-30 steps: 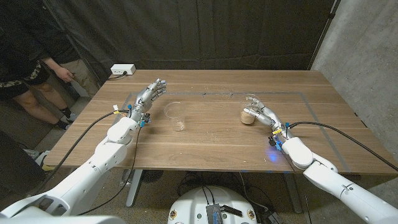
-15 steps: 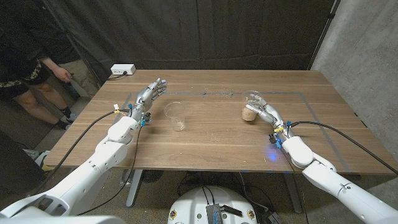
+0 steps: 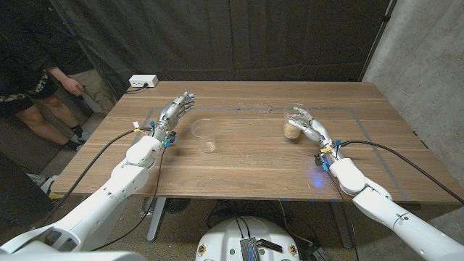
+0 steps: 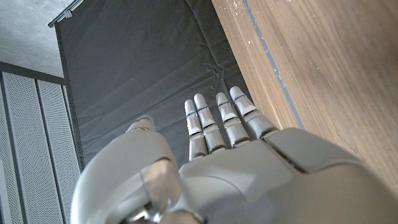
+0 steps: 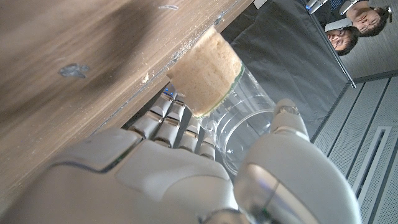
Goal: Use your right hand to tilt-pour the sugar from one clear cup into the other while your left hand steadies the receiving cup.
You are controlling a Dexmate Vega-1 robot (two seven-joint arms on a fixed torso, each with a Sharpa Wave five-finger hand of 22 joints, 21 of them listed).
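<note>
Already the right hand [image 3: 303, 123] had its fingers [image 5: 166, 118] wrapped round the sugar cup [image 3: 293, 123], thumb on one side and the rest behind the wall, so the cup was firmly held and not merely touched. In the right wrist view the brown sugar [image 5: 205, 79] sat packed in the base of the clear cup, whose foot looked just clear of the wood or barely on it; I could not tell which. The grip sat high on the cup's side, near the rim.

The left hand [image 3: 176, 110] stood with its fingers [image 4: 219, 118] straight and close together, holding nothing, near the far left part of the table [image 3: 246, 163]. The empty receiving cup [image 3: 204, 135] stood upright just beside that hand but apart from it, so it was not yet steadied. The two cups were well apart, with bare wood between them.

I judged that the pour was barely begun: the sugar cup would need carrying over to the empty one, and the left hand would have to close on its wall first, or the light cup might skid or topple.

A person [image 3: 29, 80] stood at the table's far left corner, beyond a white power strip [image 3: 143, 82].
</note>
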